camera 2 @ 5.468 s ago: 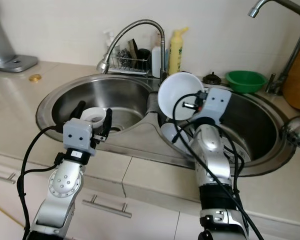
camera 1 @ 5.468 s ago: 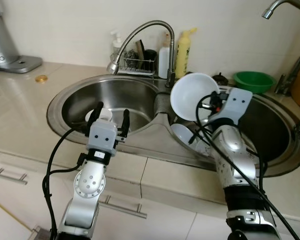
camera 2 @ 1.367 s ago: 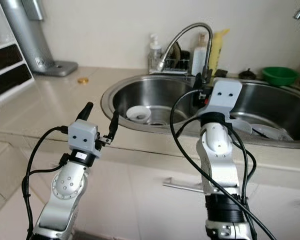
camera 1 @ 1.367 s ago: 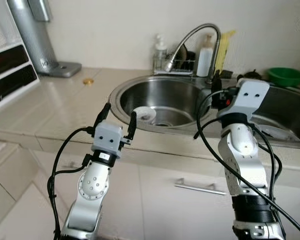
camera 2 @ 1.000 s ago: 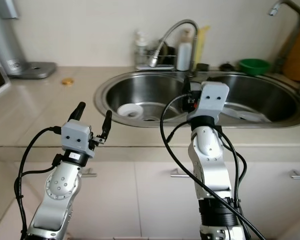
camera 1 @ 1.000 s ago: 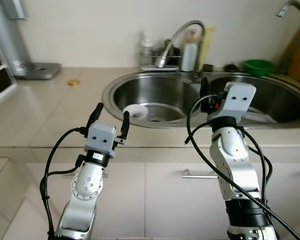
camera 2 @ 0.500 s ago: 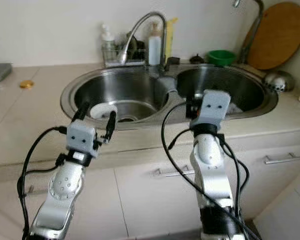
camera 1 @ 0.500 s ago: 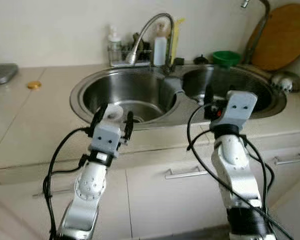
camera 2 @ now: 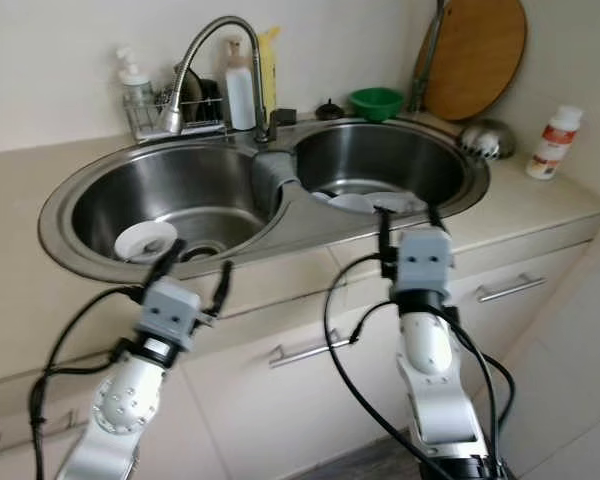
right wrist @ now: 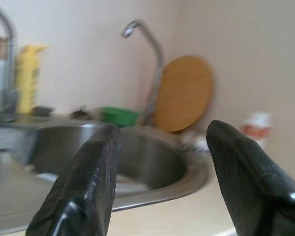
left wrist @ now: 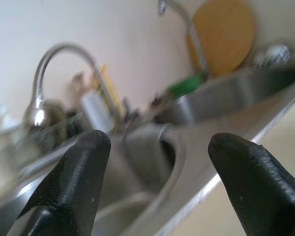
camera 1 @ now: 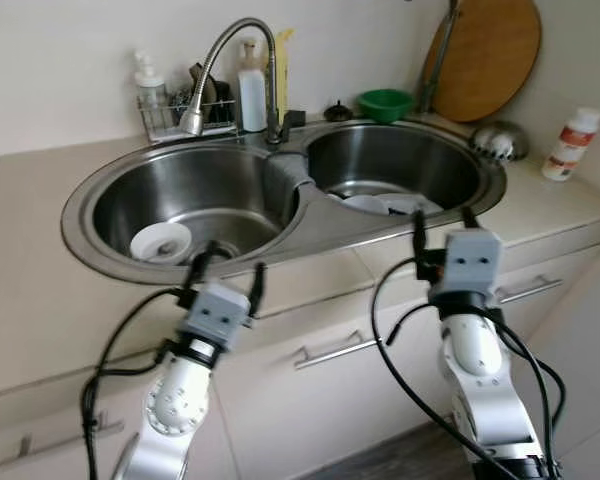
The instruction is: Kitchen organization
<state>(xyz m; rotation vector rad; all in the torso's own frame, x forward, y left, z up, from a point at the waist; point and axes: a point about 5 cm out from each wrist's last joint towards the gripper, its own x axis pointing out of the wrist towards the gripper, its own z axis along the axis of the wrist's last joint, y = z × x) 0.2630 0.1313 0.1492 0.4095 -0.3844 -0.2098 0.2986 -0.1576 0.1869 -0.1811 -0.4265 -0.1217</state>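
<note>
Both our left gripper [camera 1: 226, 275] and right gripper [camera 1: 441, 222] hang spread and empty before the counter. The white bowl [camera 1: 161, 241] sits in the left basin [camera 1: 100, 210]; probably rigid, slick, breakable, so we'd pinch its rim.

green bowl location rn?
The green bowl sits on the counter behind the right sink basin, by the back wall, between a small dark knob and the round wooden board.

A home kitchen: double steel sink [camera 1: 100, 245], dish soap [camera 1: 251, 98], wooden cutting board [camera 1: 485, 55].
</note>
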